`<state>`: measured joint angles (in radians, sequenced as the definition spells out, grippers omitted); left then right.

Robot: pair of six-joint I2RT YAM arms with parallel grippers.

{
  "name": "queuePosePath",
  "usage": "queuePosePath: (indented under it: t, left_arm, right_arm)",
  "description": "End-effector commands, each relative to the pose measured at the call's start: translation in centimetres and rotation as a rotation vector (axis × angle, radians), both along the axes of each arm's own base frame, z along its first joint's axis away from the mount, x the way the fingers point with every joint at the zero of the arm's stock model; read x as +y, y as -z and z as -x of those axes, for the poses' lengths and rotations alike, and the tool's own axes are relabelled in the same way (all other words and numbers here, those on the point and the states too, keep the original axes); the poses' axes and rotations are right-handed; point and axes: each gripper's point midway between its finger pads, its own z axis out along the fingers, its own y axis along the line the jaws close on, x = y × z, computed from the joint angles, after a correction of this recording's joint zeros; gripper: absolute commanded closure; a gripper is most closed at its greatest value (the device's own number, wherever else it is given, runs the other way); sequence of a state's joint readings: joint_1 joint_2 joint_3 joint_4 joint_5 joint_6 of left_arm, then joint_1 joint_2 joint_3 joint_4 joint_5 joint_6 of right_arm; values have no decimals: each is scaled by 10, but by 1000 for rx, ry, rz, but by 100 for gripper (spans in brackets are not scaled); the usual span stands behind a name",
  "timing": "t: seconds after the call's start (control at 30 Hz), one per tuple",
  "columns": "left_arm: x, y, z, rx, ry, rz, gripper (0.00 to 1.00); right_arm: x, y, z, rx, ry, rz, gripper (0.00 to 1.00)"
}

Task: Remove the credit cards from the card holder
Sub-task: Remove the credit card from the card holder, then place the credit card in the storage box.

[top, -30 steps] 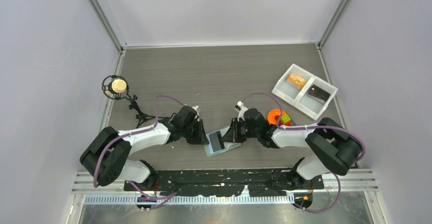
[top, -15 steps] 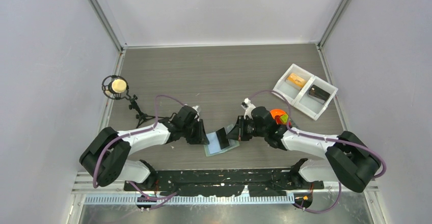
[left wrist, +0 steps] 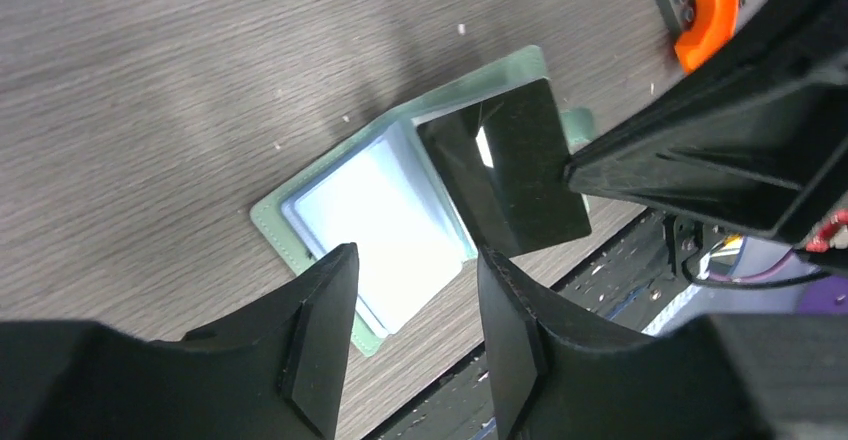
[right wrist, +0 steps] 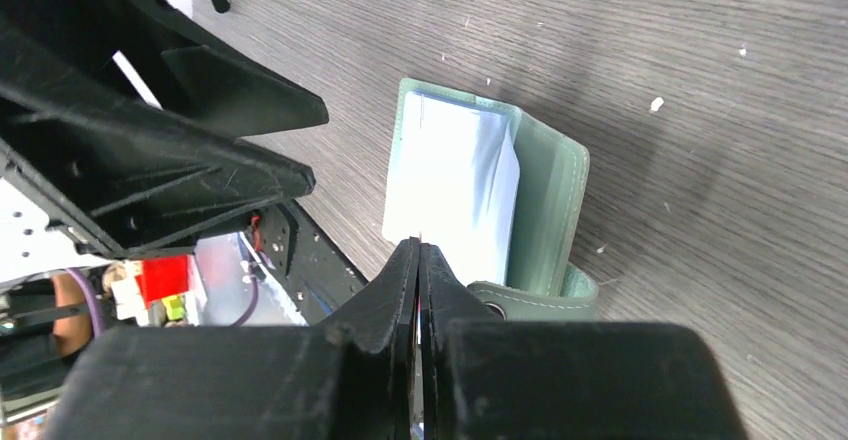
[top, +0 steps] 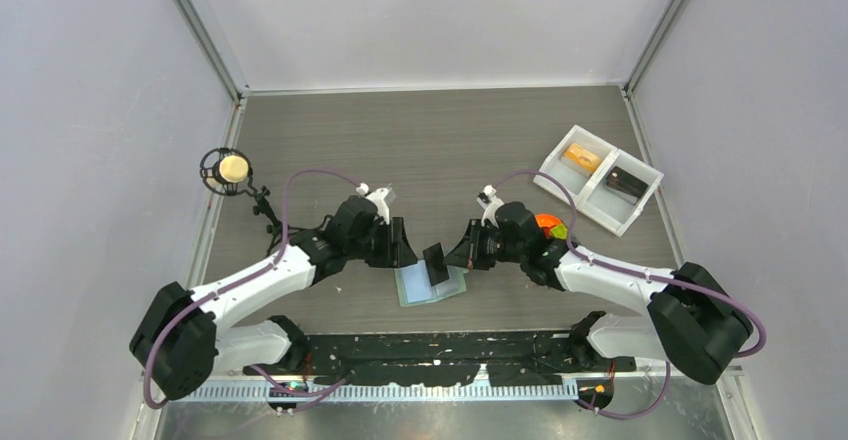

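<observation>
1. Card holder: lies open and flat on the table, close to the near edge and between the two grippers. Its pale blue pocket faces are turned up, with the green cover showing as a border around them.
2. Black card: a second ago it lay flat on the holder. It now stands steeply tilted above the holder's right half and seems free of the pocket. Whether its lower edge still brushes the holder cannot be told.
3. Right gripper: its fingers are pinched together on the card's right edge, and it has drawn back a little to the right, lifting the card with it.
4. Left gripper: its fingers are spread and hold nothing. It no longer presses on the holder's left edge and has risen to hover just above the left half.
5. Reading: one card appears to be extracted, so the holding-down step looks finished for this card. It has yet to be set down. Whether more cards remain in the pockets cannot be seen.
</observation>
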<state>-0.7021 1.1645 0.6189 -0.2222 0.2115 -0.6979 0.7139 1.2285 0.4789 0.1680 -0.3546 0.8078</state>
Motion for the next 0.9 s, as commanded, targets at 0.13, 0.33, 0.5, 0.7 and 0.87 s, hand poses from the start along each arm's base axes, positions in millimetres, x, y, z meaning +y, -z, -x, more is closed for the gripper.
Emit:
queuePosePath:
  t: [0.13,0.33,0.5,0.7,0.87]
  left_arm:
    - [-24,-48,5,-463,209,-64,47]
    - [-21,-67,0,-581,175,-110,45]
    - [-24,-63,6,-609,232,-215,43]
    - [-33,-61,10,-661,278,-320,40]
    - [-40,-60,12,-705,295,-406,39]
  right_arm:
    - [17,-57,-10,34,55,-198,95]
    - [24,-73,-11,117,90,-291,95]
    - [27,-77,-13,159,111,-339,95]
    - [30,-79,-15,189,120,-383,95]
    - [30,-74,-16,203,130,-381,95]
